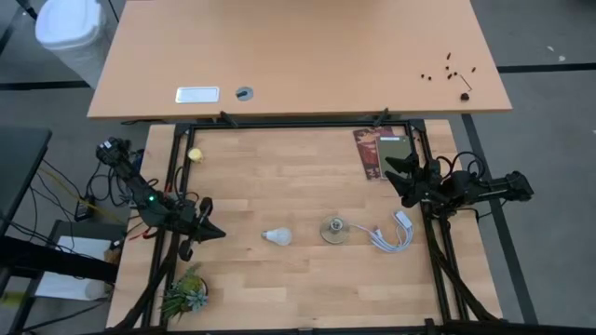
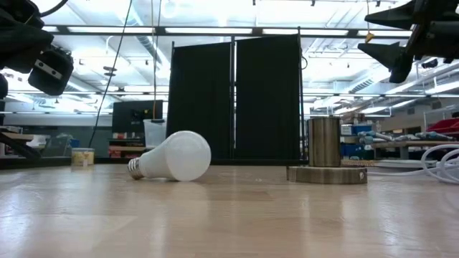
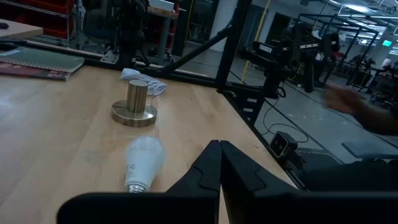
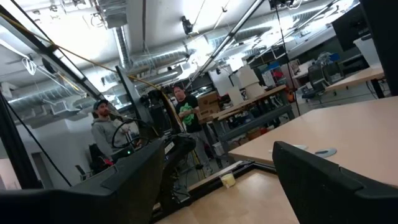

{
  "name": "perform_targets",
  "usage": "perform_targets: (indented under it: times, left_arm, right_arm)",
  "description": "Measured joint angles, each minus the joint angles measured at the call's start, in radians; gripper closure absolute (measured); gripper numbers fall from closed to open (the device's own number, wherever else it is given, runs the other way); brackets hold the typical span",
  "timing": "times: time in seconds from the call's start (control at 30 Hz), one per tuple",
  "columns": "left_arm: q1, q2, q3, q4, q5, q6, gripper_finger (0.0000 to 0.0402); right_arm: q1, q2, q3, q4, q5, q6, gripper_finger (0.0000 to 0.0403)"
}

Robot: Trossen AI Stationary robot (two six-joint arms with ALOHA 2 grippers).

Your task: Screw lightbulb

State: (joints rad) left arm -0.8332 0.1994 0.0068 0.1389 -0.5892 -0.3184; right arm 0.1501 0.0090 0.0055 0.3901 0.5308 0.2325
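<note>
Overhead: lightbulb (image 1: pixel 276 236) lies on its side on the wooden table (image 1: pixel 298 288), slightly left of centre of the frame, untouched by either arm. Just to its right, apart from it, stands the brass socket (image 1: pixel 334 230), a flat disc with a short upright cylinder; a coiled white cable (image 1: pixel 393 234) lies right of that.

Left gripper (image 1: pixel 216 234) sits at the left of the overhead frame, near the table's left rail, tips pointing toward the bulb but well short of it. Fingers pressed together, nothing between them (the left wrist view shows the two dark fingers (image 3: pixel 208 171) meeting in a single seam). In that view the bulb (image 3: pixel 142 162) lies just ahead, screw base toward the camera, socket (image 3: pixel 135 107) beyond it.

Right gripper (image 1: pixel 395 170) is at the right of the overhead frame, above the cable, raised off the table (upper right corner in the low view (image 2: pixel 387 44)). Its fingers stand apart, holding nothing.

Small yellow ball (image 1: pixel 196 155) upper left on the table; small green plant (image 1: pixel 184 293) lower left
</note>
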Motion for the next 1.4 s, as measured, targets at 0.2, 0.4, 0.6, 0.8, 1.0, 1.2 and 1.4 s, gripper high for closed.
perform_targets:
  times: [0.2,0.4,0.6,0.8,1.0,1.2,1.4]
  left_arm:
    - [0.000,0.000,0.000,0.000,0.000,0.000,0.0389]
    - [0.000,0.000,0.000,0.000,0.000,0.011,0.0389]
    - [0.000,0.000,0.000,0.021,-0.014,0.252,0.0389]
    - [0.000,0.000,0.000,0.179,-0.016,0.237,0.0389]
    - [0.000,0.000,0.000,0.315,-0.016,0.256,0.0389]
    - [0.000,0.000,0.000,0.313,-0.017,0.340,0.0389]
    - [0.000,0.000,0.000,0.393,-0.019,0.340,0.0389]
  right_arm:
    - [0.000,0.000,0.000,0.000,0.000,0.000,0.0094]
    - [0.000,0.000,0.000,0.004,0.000,0.000,0.0094]
    - [0.000,0.000,0.000,0.056,0.000,0.098,0.0094]
    - [0.000,0.000,0.000,0.059,0.000,0.218,0.0094]
    - [-0.002,0.000,0.000,-0.049,0.019,0.179,0.0094]
    - [-0.002,0.003,0.000,-0.102,0.016,0.169,0.0094]
    - [-0.002,0.043,0.000,-0.098,-0.093,0.115,0.0094]
